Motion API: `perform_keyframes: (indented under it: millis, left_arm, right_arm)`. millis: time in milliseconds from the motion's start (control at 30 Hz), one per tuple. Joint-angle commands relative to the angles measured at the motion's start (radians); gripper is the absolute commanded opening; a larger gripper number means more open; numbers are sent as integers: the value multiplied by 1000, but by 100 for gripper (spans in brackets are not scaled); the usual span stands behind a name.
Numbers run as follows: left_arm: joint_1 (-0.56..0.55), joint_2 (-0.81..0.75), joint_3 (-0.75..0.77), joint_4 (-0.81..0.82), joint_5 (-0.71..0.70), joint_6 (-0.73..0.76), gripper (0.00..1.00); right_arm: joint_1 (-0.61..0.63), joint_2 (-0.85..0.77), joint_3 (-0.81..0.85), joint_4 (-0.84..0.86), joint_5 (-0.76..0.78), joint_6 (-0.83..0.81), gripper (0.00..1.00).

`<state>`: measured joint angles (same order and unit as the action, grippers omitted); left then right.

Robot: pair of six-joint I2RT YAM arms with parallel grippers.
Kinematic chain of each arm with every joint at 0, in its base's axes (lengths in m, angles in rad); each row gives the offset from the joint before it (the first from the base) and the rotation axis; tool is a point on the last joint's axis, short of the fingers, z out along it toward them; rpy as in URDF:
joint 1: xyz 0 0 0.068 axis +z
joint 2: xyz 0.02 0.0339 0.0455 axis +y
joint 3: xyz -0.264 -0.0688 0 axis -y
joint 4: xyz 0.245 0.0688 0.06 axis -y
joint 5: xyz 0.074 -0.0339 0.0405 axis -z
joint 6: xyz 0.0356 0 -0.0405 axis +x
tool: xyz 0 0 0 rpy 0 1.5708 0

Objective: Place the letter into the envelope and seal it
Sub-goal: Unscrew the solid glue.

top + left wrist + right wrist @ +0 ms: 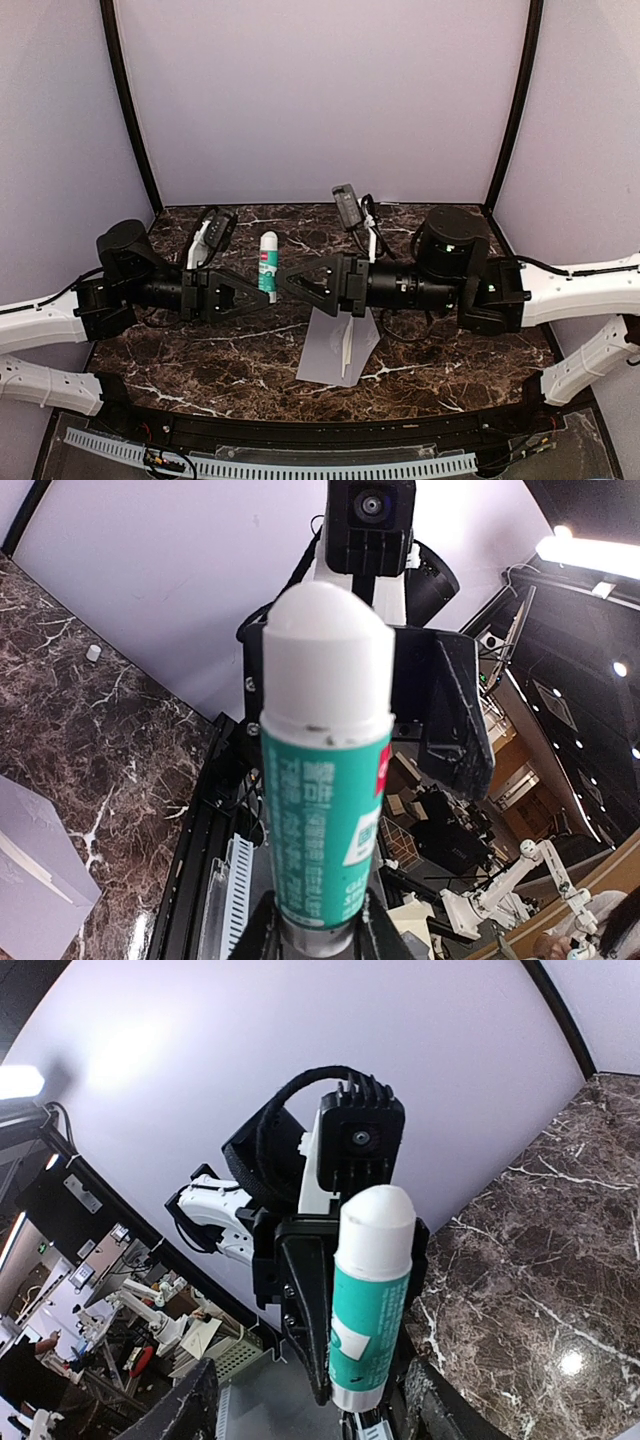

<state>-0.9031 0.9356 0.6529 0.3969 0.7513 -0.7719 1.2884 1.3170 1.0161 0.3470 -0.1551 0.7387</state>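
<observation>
The glue stick [325, 810] is clamped by its lower end in the left gripper [318, 935] and held above the middle of the counter [200, 350], probably so that its white cap [378, 1222] can be pulled off by the right gripper [305, 1410]. That gripper's jaws are spread wide beside the stick with nothing held. The letter [345, 352], a narrow pale strip, lies at the grey envelope [322, 352] near the counter's near edge, likely awaiting glue; whether it is fully inside cannot be told.

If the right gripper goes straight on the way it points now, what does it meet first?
Probably the glue stick, held upright by the left gripper just ahead of it.
</observation>
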Motion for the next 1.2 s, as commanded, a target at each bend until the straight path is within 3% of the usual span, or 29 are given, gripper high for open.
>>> perform_keyframes:
  millis: [0,300,667,733,867,1167]
  left_arm:
    - [-4,-29,1,55,37,-3,0]
    - [-6,-2,14,71,78,-4,0]
    - [-7,-20,2,38,27,9,0]
    - [-7,-31,5,3,-12,22,0]
    - [-7,-49,18,-106,-155,62,0]
    - [-8,-21,70,-385,-417,128,0]
  right_arm:
    - [-6,35,52,73,-65,-18,58]
    - [-5,94,94,90,-67,-12,49]
    - [-4,146,126,104,-90,1,16]
    - [-3,151,129,91,-80,0,9]
    - [1,161,145,23,-23,-1,5]
    - [37,278,336,-354,259,27,0]
